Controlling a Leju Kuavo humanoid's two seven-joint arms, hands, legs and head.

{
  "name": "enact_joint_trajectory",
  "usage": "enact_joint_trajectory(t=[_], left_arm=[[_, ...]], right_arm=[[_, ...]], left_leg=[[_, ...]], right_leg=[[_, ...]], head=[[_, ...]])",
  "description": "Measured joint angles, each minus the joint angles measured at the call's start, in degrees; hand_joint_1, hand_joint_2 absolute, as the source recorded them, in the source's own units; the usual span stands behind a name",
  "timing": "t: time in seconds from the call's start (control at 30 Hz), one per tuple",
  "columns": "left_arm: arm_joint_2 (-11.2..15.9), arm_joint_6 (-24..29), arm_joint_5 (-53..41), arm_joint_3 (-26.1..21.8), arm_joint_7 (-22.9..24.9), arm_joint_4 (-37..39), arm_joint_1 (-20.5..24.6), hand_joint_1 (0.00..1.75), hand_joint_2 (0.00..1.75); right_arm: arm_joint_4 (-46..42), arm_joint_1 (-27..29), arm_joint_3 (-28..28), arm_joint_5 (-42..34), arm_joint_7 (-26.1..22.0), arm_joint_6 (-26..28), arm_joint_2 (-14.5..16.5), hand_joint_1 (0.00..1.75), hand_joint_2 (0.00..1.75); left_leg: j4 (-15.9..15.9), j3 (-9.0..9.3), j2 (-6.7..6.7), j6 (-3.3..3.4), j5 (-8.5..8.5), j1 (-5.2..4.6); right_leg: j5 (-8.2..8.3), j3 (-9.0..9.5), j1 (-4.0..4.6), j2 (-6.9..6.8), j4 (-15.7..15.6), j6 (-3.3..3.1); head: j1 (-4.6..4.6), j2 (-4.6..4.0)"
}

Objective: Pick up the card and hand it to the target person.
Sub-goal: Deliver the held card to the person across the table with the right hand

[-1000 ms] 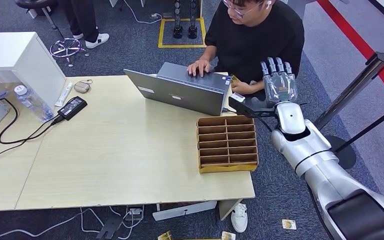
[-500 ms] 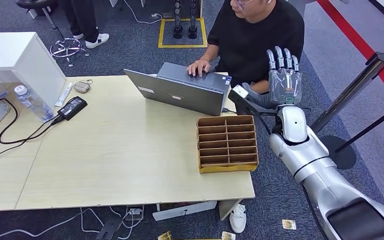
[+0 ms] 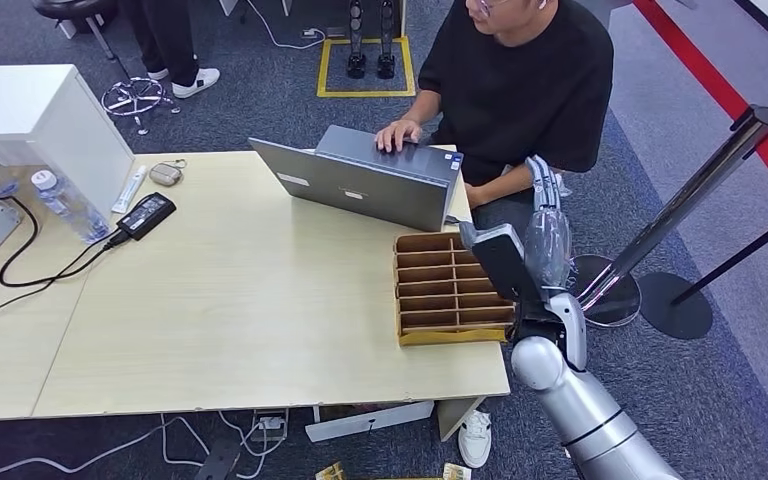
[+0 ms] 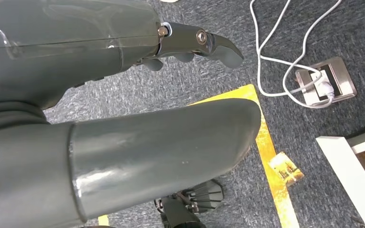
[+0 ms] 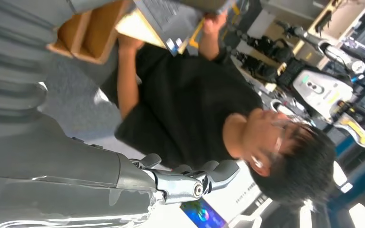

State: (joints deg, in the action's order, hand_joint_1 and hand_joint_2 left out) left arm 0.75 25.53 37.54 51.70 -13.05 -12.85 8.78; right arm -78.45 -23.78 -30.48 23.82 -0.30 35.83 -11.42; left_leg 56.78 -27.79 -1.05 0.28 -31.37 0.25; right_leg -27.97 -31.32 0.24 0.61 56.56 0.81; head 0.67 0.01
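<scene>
A pale wooden table is seen from the head view, with a person in a black shirt seated at its far side. One of the person's hands is laid on an open grey laptop. Near the table's right edge, a brown cardboard organiser with rows of narrow compartments is placed. At the far left, a white box, a water bottle and a black power adapter with its cable are set.

The right hand is raised just beside the organiser, close to the person's forearm; its fingers are extended upward and apart, and nothing is seen held in it. In the left wrist view the left hand is hung over grey carpet with fingers apart and nothing in its grasp. A small card is lain on the carpet beside a yellow tape line, near a floor socket with white cables.
</scene>
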Motion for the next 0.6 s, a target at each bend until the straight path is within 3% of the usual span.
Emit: enact_joint_trajectory(t=[0.6], left_arm=[[-0.14,0.90,1.32,-0.67,-0.79,0.00,-0.82,0.00,0.00]], right_arm=[[2.85,9.88,0.14,-10.45,-6.18,-0.97,4.49,0.00,1.75]], left_leg=[[-0.01,-0.04,0.03,-0.01,0.00,0.00]], right_leg=[[0.00,-0.04,0.00,0.01,0.00,-0.01]], head=[[-0.01,0.00]])
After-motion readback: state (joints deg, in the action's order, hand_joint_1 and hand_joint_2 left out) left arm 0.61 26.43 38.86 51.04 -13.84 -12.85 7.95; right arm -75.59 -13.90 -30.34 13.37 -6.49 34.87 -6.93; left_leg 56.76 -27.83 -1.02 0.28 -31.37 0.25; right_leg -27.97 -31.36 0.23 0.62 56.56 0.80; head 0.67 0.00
